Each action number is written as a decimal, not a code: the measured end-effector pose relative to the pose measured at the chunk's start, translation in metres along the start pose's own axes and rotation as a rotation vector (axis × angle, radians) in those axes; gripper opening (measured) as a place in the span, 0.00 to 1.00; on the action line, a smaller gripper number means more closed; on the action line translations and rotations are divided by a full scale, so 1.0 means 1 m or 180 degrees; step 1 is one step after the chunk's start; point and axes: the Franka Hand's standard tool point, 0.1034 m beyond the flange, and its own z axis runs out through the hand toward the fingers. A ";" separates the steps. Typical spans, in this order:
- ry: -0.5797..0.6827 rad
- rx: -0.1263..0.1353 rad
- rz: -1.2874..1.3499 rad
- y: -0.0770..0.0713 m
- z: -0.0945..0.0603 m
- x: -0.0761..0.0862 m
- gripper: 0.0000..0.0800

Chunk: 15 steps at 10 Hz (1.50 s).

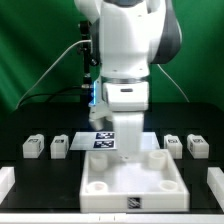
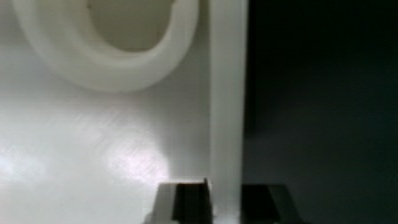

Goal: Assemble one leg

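Grip goes to the panel [image 1: 130, 182] and to none of the four legs [image 1: 58, 147]. The gripper [image 2: 228, 206] has its jaws drawn narrow over the panel's raised rim [image 2: 228, 100], and the fingers [image 2: 185, 206] look pressed against either face of that thin wall, near a round corner socket [image 2: 107, 40]. Pinching the rim is probably meant to shift or steady the panel so a socket sits within reach. The legs lie untouched on the black table [image 1: 50, 185], two on the exterior view's left and two on its right, well apart from the arm. The marker board [image 1: 100, 140] lies just behind the panel.
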 end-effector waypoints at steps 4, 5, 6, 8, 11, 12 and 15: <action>0.0100 -0.0068 0.0087 0.036 0.007 0.036 0.08; 0.0102 -0.0052 0.0099 0.036 0.008 0.038 0.08; 0.0098 -0.0031 0.0108 0.036 0.008 0.038 0.08; 0.0075 0.0076 0.0177 0.036 0.008 0.042 0.08; 0.0066 0.0082 0.0237 0.034 0.008 0.041 0.19; 0.0066 0.0083 0.0238 0.034 0.008 0.040 0.41; 0.0066 0.0083 0.0240 0.034 0.008 0.040 0.77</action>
